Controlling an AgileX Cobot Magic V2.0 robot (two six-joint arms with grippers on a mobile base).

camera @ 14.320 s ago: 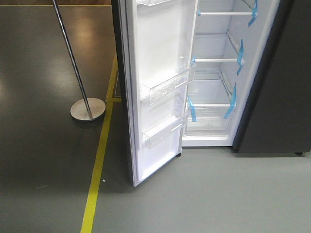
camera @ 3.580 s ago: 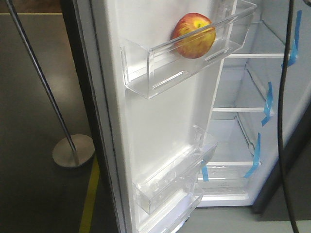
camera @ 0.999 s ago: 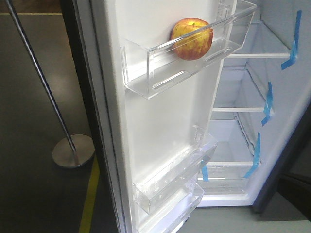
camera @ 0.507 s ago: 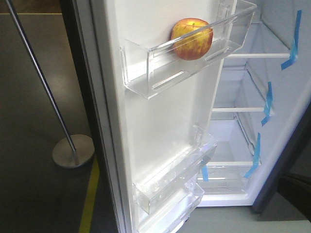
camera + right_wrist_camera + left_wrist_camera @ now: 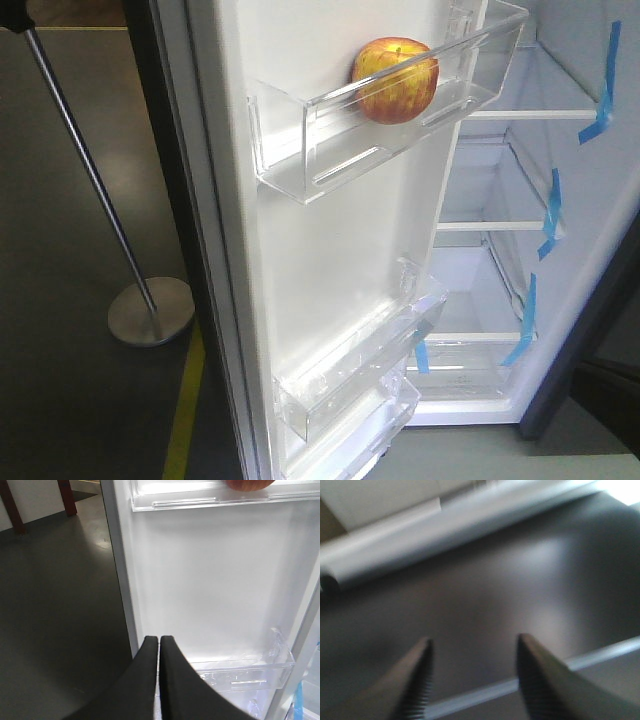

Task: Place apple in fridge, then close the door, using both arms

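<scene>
Red-yellow apple (image 5: pixel 395 78) sits toward the right end of the upper clear door bin (image 5: pixel 300 150), on the white lining of the fridge door (image 5: pixel 330 270). The door stands wide open beside the fridge (image 5: pixel 590 200), whose glass shelves (image 5: pixel 520 114) and blue tape strips (image 5: pixel 603 80) are in view. Fingers of the left gripper (image 5: pixel 472 680) spread well apart, empty, over a blurred dark floor (image 5: pixel 485 590); fingers of the right gripper (image 5: pixel 159 640) pressed together, empty, pointing at the door lining between the apple's bin and a lower clear bin (image 5: pixel 240 672), chrome pole (image 5: pixel 90 180) left of the door.

Left pincer (image 5: pixel 473 639) gapes (view blurred); right pincer (image 5: pixel 159 638) is pressed fully together.
</scene>
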